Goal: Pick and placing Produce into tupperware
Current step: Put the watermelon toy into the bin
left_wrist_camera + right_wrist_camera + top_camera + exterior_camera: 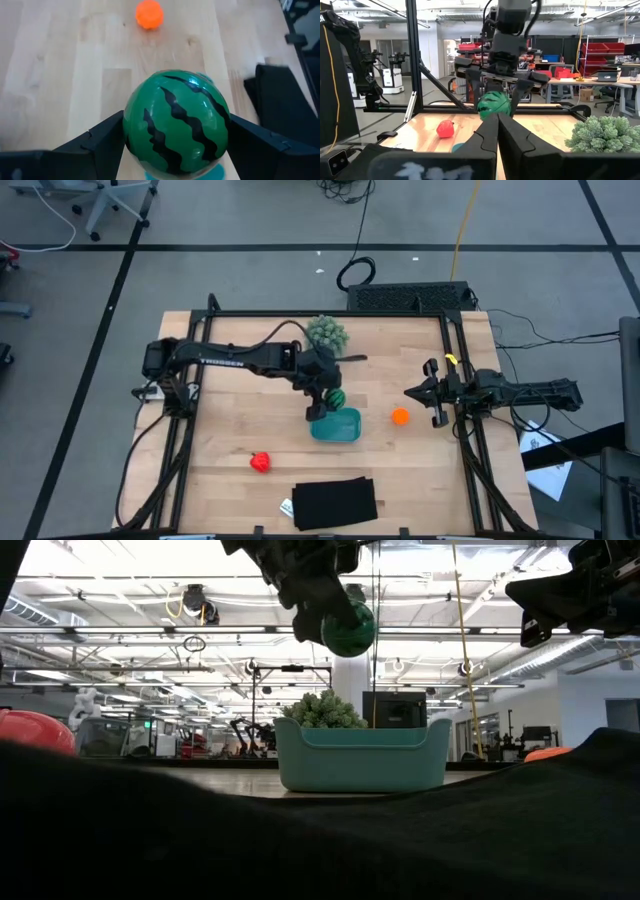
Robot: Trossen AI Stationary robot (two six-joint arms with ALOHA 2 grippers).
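My left gripper (330, 398) is over the teal tub (337, 426), shut on the dark green striped ball (176, 122), which hangs in the air above the tub (362, 754) in the low view (348, 630). The orange ball (400, 417) lies on the table right of the tub. The red lumpy piece (260, 462) lies toward the near-left. My right gripper (412, 393) waits at the table's right side, fingers shut (498, 131), touching nothing. My left gripper pinches the striped ball at its two opposite sides (131, 131), one finger (102, 135) on each side. The fingers come from above, pointing down. The ball is lifted clear, above the tub's far-left part.
A pale green spiky ball (326, 333) sits near the far edge behind the tub. A black flat rectangle (334, 502) lies at the near edge. Bare wood lies left of the tub and around the red piece.
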